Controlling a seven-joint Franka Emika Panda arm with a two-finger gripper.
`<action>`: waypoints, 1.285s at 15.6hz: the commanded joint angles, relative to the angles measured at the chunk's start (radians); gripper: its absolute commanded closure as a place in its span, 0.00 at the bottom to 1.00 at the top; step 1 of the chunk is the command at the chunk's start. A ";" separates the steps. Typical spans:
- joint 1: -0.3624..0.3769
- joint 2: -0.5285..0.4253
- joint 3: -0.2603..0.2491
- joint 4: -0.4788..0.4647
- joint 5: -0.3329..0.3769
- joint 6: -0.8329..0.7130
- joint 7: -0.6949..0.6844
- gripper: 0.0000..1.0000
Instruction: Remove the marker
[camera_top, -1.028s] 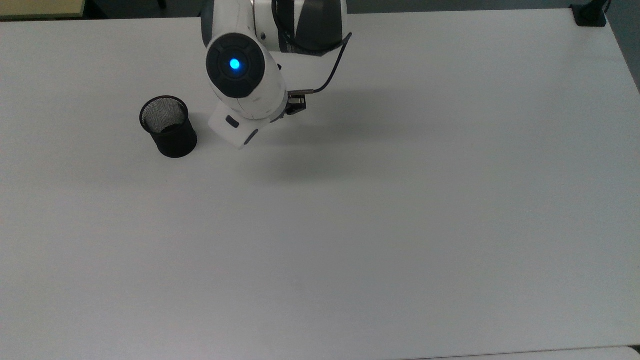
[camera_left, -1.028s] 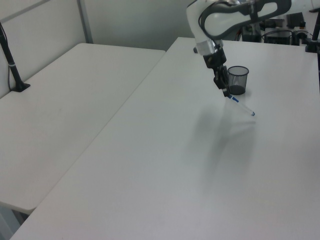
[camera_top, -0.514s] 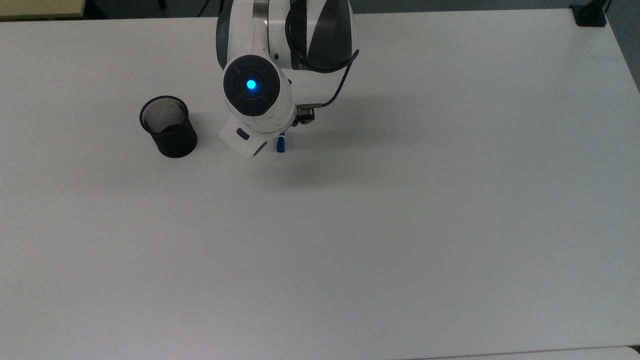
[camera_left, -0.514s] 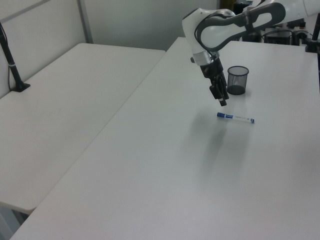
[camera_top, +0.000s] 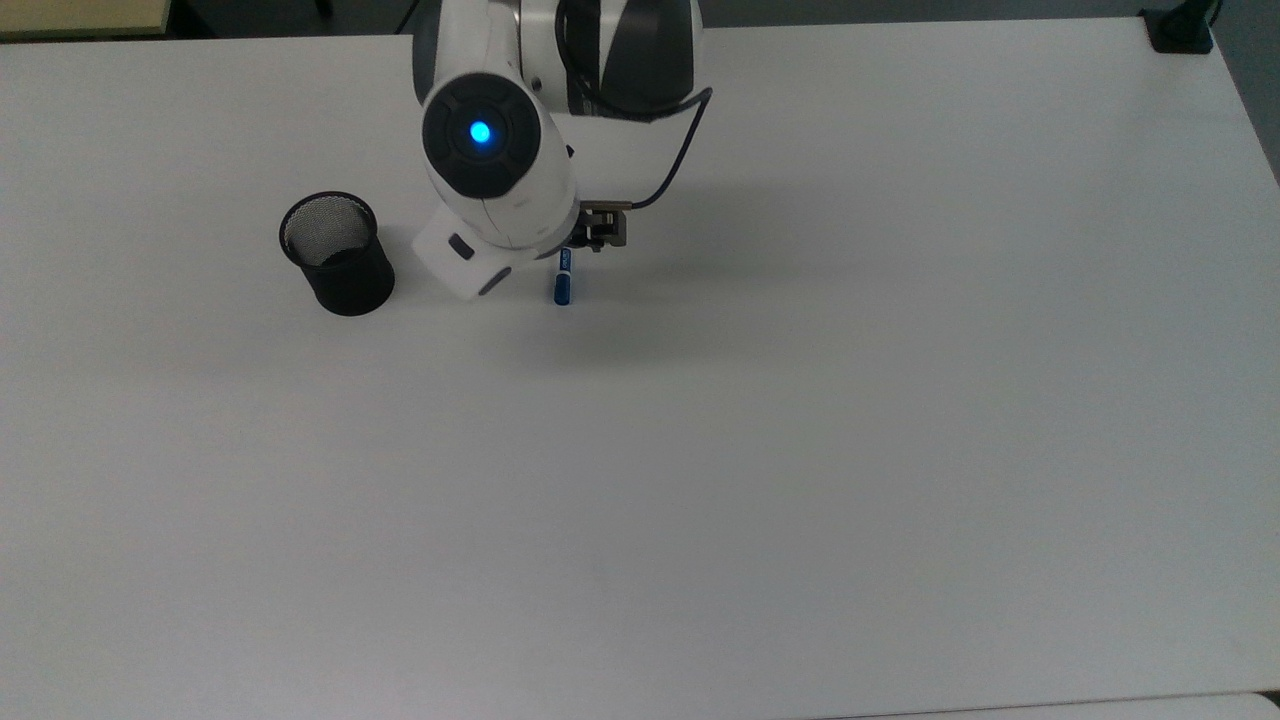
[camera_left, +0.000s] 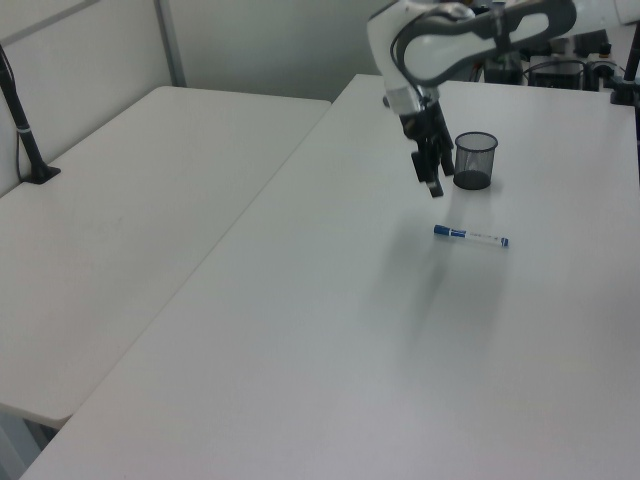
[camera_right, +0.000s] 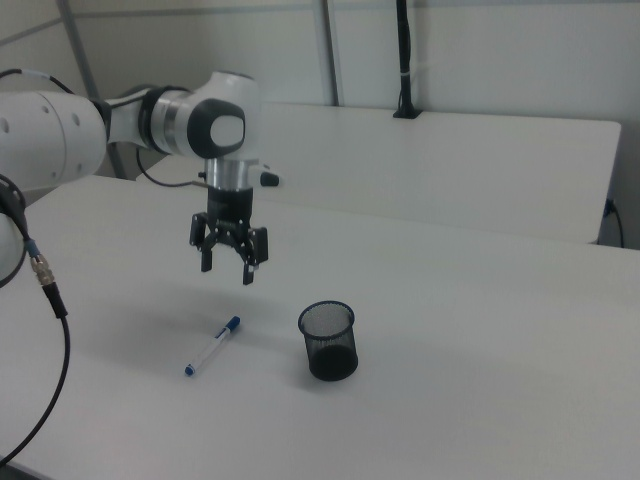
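The marker (camera_right: 212, 348) lies flat on the white bench (camera_right: 480, 400), outside the black mesh cup (camera_right: 329, 341) and just to the right view's left of it. The gripper (camera_right: 228, 266) hangs above the marker, jaws spread and holding nothing. Judgement: removal from the cup looks complete; only clearing the arm away appears left.

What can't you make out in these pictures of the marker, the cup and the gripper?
- The marker: in the top view the arm covers most of the barrel, leaving the blue cap end.
- Its label print: too small to read in the left view and the right view.
- The mesh cup: its bottom is in shadow in every view.
- The gripper: in the top view the wrist hides its fingers.
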 joint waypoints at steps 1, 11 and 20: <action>-0.047 -0.158 -0.005 -0.039 -0.017 0.005 0.036 0.00; -0.159 -0.385 0.006 -0.163 -0.002 0.117 0.041 0.00; -0.169 -0.422 0.004 -0.180 -0.002 0.105 0.052 0.00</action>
